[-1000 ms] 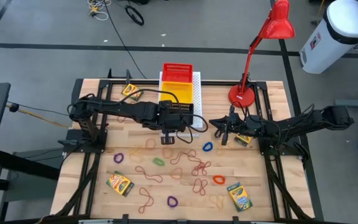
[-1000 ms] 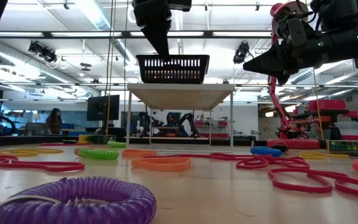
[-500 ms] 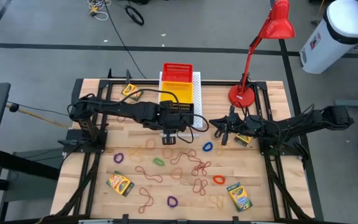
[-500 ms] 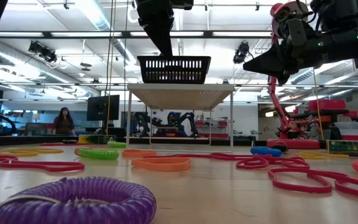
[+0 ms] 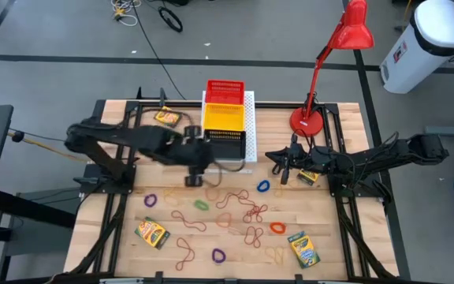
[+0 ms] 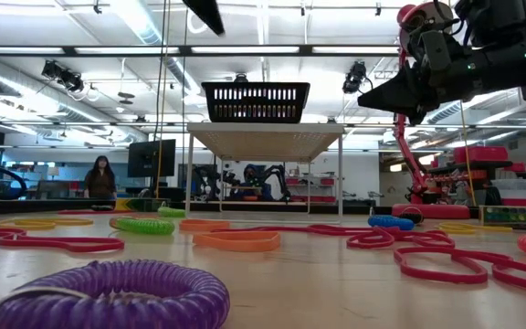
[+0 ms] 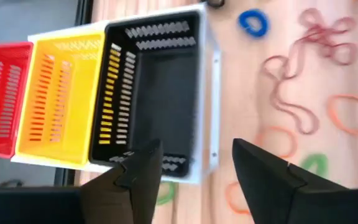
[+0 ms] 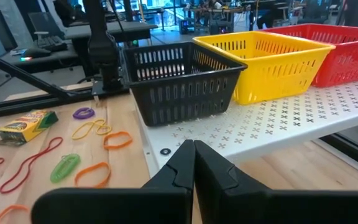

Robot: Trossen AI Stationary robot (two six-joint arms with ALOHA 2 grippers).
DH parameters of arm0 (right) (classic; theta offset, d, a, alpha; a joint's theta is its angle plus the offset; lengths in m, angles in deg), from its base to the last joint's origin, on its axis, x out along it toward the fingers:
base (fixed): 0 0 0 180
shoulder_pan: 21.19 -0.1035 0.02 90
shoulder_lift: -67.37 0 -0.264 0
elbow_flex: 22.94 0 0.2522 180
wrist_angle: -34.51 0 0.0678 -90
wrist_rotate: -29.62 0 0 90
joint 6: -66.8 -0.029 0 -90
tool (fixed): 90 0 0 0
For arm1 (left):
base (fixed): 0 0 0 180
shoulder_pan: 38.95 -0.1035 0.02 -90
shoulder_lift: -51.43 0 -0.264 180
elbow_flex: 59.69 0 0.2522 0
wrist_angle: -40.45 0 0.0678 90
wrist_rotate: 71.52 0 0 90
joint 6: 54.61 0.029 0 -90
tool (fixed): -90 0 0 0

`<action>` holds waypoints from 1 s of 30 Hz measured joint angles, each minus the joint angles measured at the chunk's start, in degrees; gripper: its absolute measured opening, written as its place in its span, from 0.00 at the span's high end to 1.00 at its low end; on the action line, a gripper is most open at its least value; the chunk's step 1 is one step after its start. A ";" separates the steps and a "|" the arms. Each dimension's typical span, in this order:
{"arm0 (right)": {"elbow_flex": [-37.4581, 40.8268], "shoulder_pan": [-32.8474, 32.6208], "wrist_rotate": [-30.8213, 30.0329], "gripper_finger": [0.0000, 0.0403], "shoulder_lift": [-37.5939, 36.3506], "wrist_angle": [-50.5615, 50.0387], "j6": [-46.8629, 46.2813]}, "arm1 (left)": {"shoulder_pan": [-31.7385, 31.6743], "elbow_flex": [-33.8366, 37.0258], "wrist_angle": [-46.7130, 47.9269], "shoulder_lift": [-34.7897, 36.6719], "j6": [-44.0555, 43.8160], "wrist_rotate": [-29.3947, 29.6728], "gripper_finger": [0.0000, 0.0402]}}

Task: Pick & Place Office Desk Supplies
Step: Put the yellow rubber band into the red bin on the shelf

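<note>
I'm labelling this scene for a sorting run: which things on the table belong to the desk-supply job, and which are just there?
Job items:
crayon boxes
reddish-brown rubber bands
purple elastic loop
blue elastic loop
green elastic loop
black basket
yellow basket
red basket

Just there:
red desk lamp
white perforated board

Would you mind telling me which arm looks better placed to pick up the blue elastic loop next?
Probably the right: the right gripper hovers just beside the blue loop, though its fingers are shut. The left gripper, open, sits farther off near the black basket.
</note>
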 joint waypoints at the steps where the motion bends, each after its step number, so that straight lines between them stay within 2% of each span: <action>1: 0.00 -0.01 0.02 0.98 -0.01 -0.31 -0.05 | 1.36 1.74 -0.80 1.89 -0.74 0.71 0.53; 5: 0.00 0.00 0.06 0.98 0.00 -1.28 -0.06 | 6.66 12.66 -6.82 10.68 -3.57 4.58 0.64; 10: 0.00 -0.01 0.24 0.98 0.00 -1.37 -0.03 | 12.22 32.47 -20.29 23.21 -7.61 5.95 0.74; 13: 0.00 0.00 0.24 0.98 0.00 -1.35 -0.03 | 14.99 45.54 -33.11 30.39 -8.24 6.28 0.77; 16: 0.00 0.00 0.24 0.98 0.00 -1.21 -0.38 | 16.76 58.14 -50.44 35.90 -5.36 6.60 0.78; 20: 0.00 -0.02 0.22 0.98 0.00 -0.47 -1.45 | 17.16 72.34 -75.17 39.37 1.73 6.84 0.78; 25: 0.00 0.00 0.61 0.98 -0.02 0.28 -3.47 | 15.14 86.89 -103.77 39.72 7.31 6.89 0.78; 28: 0.00 0.00 1.30 0.98 -0.02 0.04 -3.44 | 12.98 93.37 -116.84 39.74 8.43 6.90 0.78; 30: -0.02 -0.10 2.25 0.98 -0.02 -0.43 -3.51 | 11.40 95.00 -119.54 39.67 6.58 7.36 0.78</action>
